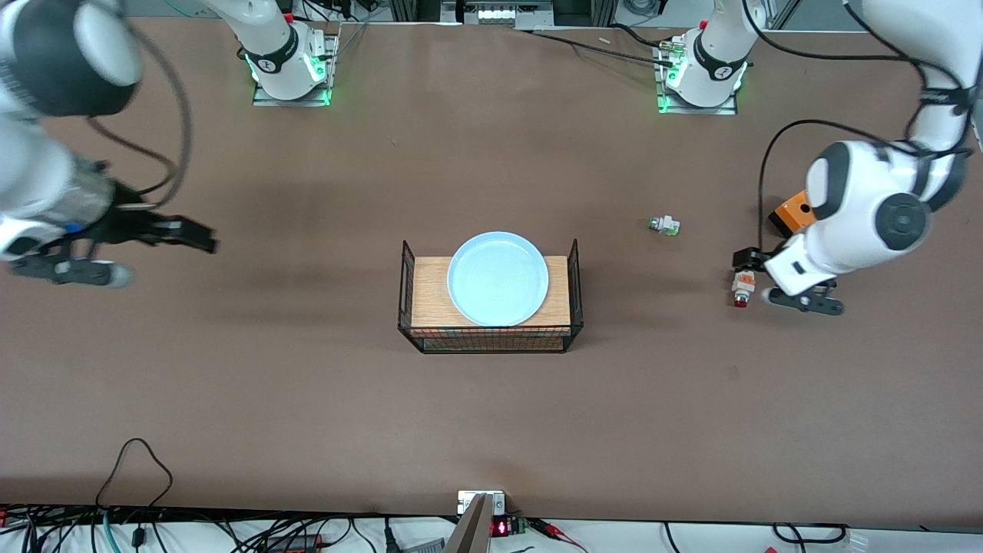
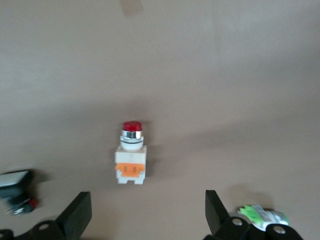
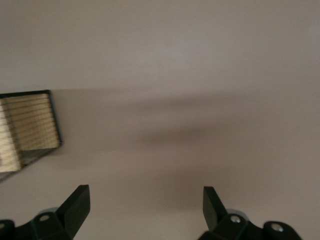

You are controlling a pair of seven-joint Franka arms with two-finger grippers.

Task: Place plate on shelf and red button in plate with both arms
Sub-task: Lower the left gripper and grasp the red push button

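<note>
Sitting at the middle of the front view, the pale-blue plate [image 1: 498, 278] rests on the wooden board of a black wire rack [image 1: 405, 288], its rim overhanging the board's upper edge. At the right of that frame the red button [image 1: 743, 288] lies on the brown table [image 1: 307, 399], red tip pointing toward the lower edge. The left gripper [image 1: 776, 278] hangs just above it, fingers spread wide and holding nothing; in the left wrist view the button [image 2: 131, 153] lies ahead of the two black fingertips [image 2: 77, 214], clear of both. A white part with a green tip [image 1: 663, 225] lies up and to the left of the button in the front view, nearer the rack. A black part with a white cap [image 2: 16, 198] shows at the lower left edge of the left wrist view, blurred, so its shape is only roughly readable. At the left of the front view the right gripper [image 1: 165, 234] hovers over bare table, fingers wide and empty; its wrist view catches a corner of the rack [image 3: 31, 127] at the left edge.
</note>
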